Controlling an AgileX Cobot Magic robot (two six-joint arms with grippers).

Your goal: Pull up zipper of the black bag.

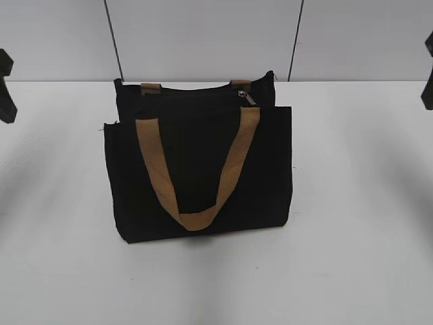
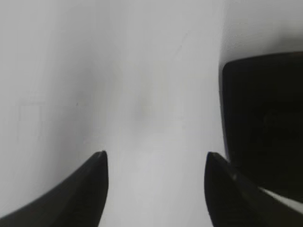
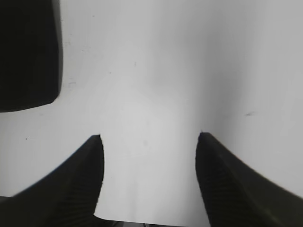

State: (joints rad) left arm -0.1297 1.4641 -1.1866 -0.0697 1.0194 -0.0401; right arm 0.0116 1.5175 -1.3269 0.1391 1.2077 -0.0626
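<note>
1. Both pairs of jaws stand apart and hold nothing: the left gripper (image 2: 156,163) shows bare white table (image 2: 142,71) between its two dark fingers, and the right gripper (image 3: 149,142) shows the same.
2. Seen from the exterior camera, the left gripper (image 1: 5,84) sits at the far left edge and the right gripper (image 1: 427,84) at the far right edge, each only partly in frame and well apart from everything on the table (image 1: 365,203).
3. Between the two sets of jaws lies the black bag (image 1: 199,162), a rectangular black fabric tote with a front pocket panel, resting on the white table.
4. A tan-brown webbing strap handle (image 1: 196,179) hangs in a U across the bag's front panel; two short tan strap tabs (image 1: 150,88) show at its top edge.
5. A small silver-grey metal zipper (image 1: 247,97) sits at the top of the bag, near the bag's right end, just below the right-hand strap tab, nearer the right jaws than the left ones.
6. Beside the left jaws, a blurred corner of the black bag (image 2: 265,123) fills the right of the wrist view, not touching the fingers as far as can be told.
7. Off to the left of the right jaws, a dark corner of the black bag (image 3: 28,52) shows, apart from the fingers.
</note>
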